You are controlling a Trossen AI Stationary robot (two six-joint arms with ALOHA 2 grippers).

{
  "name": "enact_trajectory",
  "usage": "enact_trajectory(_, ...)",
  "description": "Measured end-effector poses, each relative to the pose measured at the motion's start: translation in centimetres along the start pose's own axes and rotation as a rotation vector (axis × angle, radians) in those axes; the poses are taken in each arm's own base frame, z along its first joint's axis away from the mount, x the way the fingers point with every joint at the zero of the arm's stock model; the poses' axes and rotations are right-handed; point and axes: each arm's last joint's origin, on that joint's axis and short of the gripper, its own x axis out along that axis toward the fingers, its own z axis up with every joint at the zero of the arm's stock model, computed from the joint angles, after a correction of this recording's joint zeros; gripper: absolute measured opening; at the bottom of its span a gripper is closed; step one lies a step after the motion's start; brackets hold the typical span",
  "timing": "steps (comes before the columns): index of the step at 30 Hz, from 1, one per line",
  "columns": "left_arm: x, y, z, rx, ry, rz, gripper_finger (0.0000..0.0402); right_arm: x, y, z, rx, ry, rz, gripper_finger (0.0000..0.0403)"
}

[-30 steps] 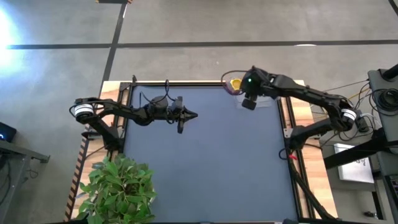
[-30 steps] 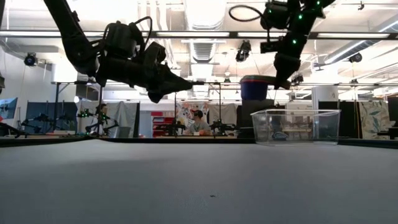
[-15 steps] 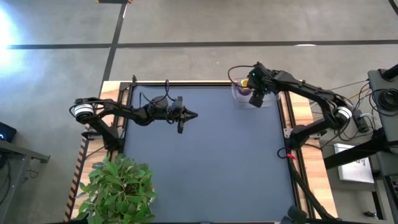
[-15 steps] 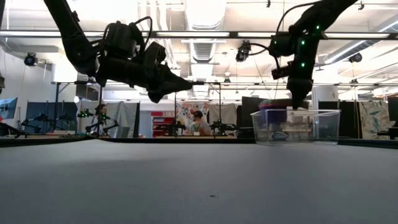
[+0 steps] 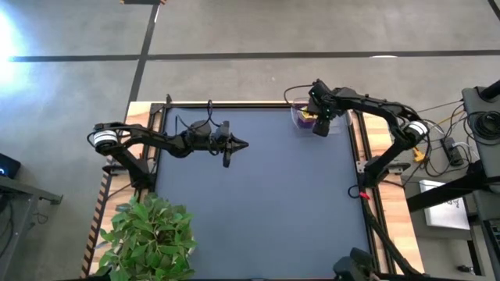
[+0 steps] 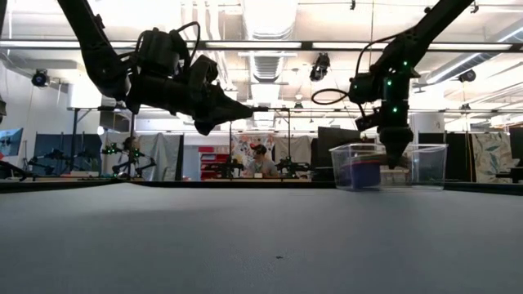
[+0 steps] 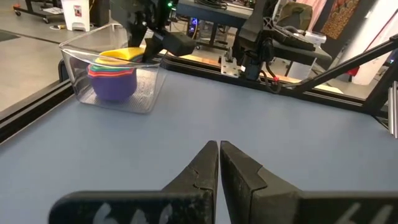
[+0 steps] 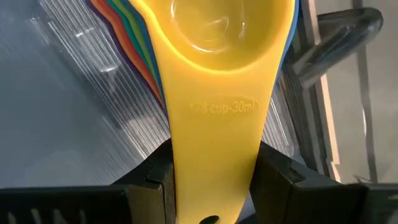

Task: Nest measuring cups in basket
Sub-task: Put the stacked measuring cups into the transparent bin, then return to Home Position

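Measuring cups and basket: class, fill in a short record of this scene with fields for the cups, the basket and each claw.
cups: nested stack of measuring cups, purple outermost, yellow cup on top
basket: clear basket at the table's far right corner, stack inside
right claw: over the basket, shut on the yellow cup's handle
left claw: shut, empty, hanging above the table's left half
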Motion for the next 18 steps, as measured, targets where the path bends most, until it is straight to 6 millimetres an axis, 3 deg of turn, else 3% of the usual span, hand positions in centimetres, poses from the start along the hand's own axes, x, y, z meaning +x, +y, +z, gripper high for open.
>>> enact_trajectory(6,0.0,0.0,0.0,0.002,0.005,-0.002,0.0,0.5,-0.1,0.0,0.009,0.014,0.01,0.0147)
enact_trajectory(18,0.0,0.0,-0.1,0.004,0.01,-0.001,0.0,-3.5,-0.4,-0.7,0.014,-0.11,-0.046,0.019)
